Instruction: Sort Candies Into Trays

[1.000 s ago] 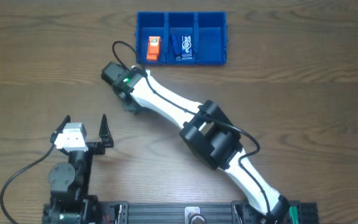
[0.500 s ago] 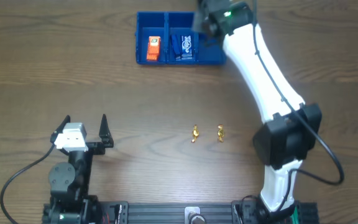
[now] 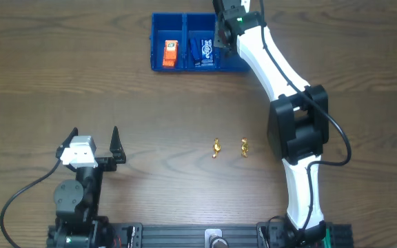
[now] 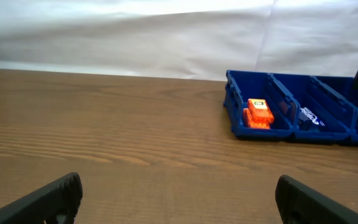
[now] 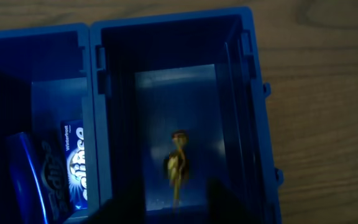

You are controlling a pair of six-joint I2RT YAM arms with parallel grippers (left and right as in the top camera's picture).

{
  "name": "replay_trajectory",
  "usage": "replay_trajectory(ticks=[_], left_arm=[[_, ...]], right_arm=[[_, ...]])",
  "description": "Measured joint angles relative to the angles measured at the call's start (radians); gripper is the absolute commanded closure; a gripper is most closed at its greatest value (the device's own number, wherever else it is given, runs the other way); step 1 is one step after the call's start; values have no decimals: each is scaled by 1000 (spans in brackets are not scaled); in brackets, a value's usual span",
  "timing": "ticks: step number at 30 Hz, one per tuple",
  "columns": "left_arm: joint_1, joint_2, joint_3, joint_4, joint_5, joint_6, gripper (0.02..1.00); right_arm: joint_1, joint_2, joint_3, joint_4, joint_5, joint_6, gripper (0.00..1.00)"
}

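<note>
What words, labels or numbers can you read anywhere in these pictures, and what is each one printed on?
Blue packet: white lettering, too blurred to read reliably.
Orange packet: small dark and white mark on top, too small to read.
Gold candies on the table: no print that I can see.
Blue tray: no label that I can see on its walls.
</note>
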Motion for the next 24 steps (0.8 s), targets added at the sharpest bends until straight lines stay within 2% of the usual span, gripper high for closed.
replay_trajectory(ticks=[7, 11, 17, 24], left_arm=[[0, 0, 0, 0, 0, 0, 20], [0, 0, 0, 0, 0, 0, 20], [0, 0, 0, 0, 0, 0, 20], [0, 0, 0, 0, 0, 0, 20]], right_arm=[[13, -50, -3, -104, 0, -10, 450], [89, -190, -42, -203, 0, 3, 408], [244, -412, -385, -180, -19, 105, 406], [379, -467, -743, -129, -94, 274, 402]])
